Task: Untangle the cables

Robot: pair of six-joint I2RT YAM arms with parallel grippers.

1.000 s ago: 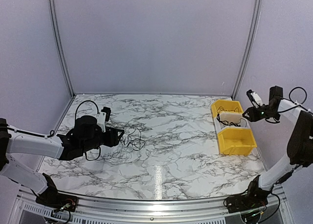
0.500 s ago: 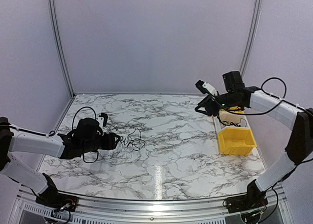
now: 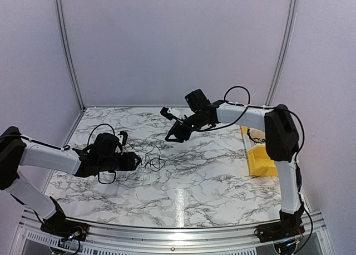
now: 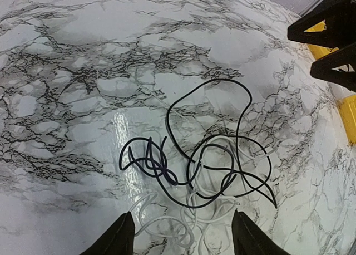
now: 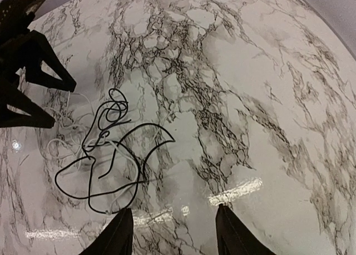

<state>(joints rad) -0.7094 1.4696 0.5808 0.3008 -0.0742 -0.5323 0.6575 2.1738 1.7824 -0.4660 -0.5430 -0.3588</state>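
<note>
the cables (image 3: 151,159) are lying in a loose tangle on the marble table (image 3: 222,174), left of centre, with thin black strands looping over a pale one. the left gripper (image 3: 137,161) is sitting low just beside the tangle's left edge, its pincer spread apart and gripping nothing. in the left wrist view the pale loops are reaching in between the two fingertips (image 4: 119,241); whether they are touching, i cannot tell. the right gripper (image 3: 173,134) is hanging above the table, up and to the right of the tangle and apart from it, its pincer likewise spread and empty. a yellow bin (image 3: 257,163) is standing by the table's right edge.
</note>
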